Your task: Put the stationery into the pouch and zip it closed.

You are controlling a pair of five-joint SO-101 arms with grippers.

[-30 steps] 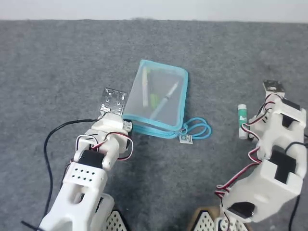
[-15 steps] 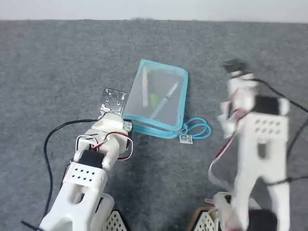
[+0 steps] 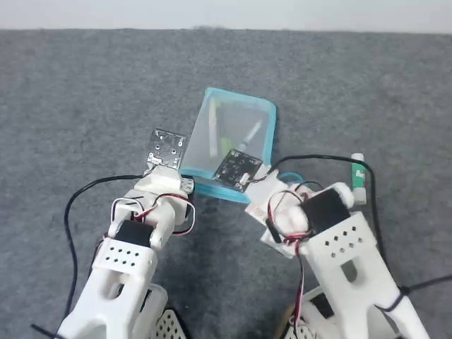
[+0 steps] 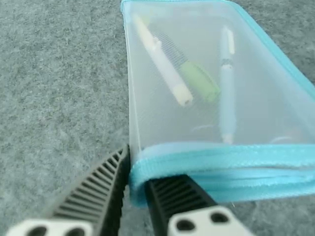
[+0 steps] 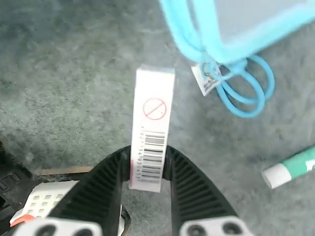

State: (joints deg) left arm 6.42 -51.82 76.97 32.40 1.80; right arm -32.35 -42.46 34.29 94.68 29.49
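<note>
Left gripper point(image 4: 137, 172): unmoved, fingers pinching pouch point(image 3: 236, 131) at its near-left corner, mid-table point(image 3: 85, 85). Pens point(image 4: 167, 73) already inside.
Right gripper point(image 5: 146, 155): a second ago out near table's right edge beside glue stick point(image 3: 359, 180), now swung in over pouch's near-right corner. Fingers clamp white barcoded block point(image 5: 153, 110).
Meaning: block probably next in.
Glue stick unmoved, not yet in pouch; zipping not yet begun.

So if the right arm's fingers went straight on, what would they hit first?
Likely the grey mat just short of the pouch corner; the white labelled stick in the right fingers would touch first. Depth is unclear.
</note>
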